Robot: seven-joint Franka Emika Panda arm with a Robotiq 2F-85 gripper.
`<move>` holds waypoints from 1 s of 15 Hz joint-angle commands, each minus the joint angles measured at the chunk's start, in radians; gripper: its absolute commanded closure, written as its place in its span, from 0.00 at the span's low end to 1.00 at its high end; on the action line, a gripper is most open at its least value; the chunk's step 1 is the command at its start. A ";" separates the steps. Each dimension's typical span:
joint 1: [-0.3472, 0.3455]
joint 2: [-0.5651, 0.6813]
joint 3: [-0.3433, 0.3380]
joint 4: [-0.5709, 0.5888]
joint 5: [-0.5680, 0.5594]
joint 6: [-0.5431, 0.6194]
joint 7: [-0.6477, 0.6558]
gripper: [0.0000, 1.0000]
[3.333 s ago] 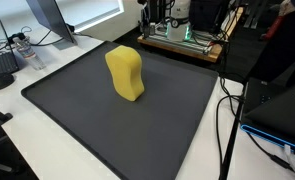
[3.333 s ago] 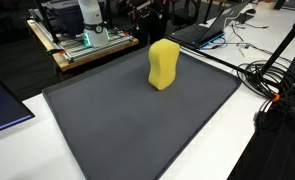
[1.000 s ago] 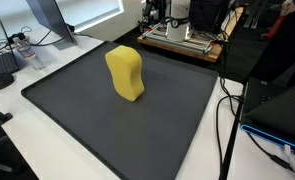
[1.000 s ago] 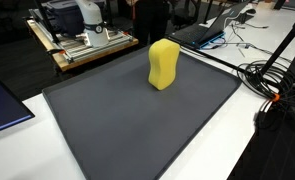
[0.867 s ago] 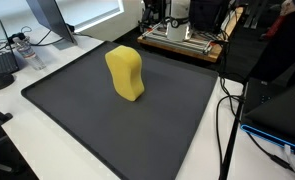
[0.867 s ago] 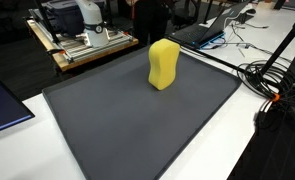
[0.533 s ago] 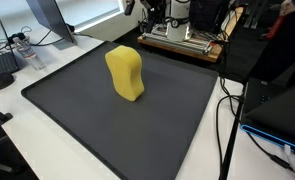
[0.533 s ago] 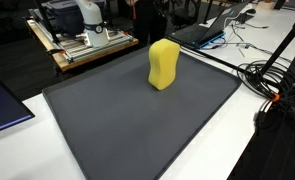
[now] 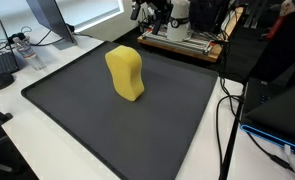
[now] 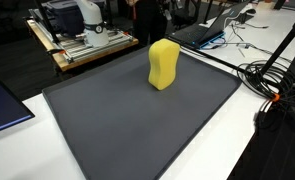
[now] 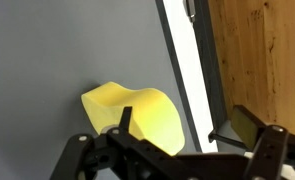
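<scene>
The white counter (image 9: 57,52) is carrying a dark grey mat (image 9: 97,115), which is showing in both exterior views. A yellow, waisted foam block (image 9: 126,73) is standing upright on the mat near one edge, clear of the gripper (image 11: 184,125). The fingers (image 11: 124,122) are standing wide apart, holding nothing, and the left one is overlapping the block in the wrist view.
</scene>
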 commanded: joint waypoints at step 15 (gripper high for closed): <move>0.295 -0.087 -0.267 0.231 0.266 -0.684 -0.078 0.00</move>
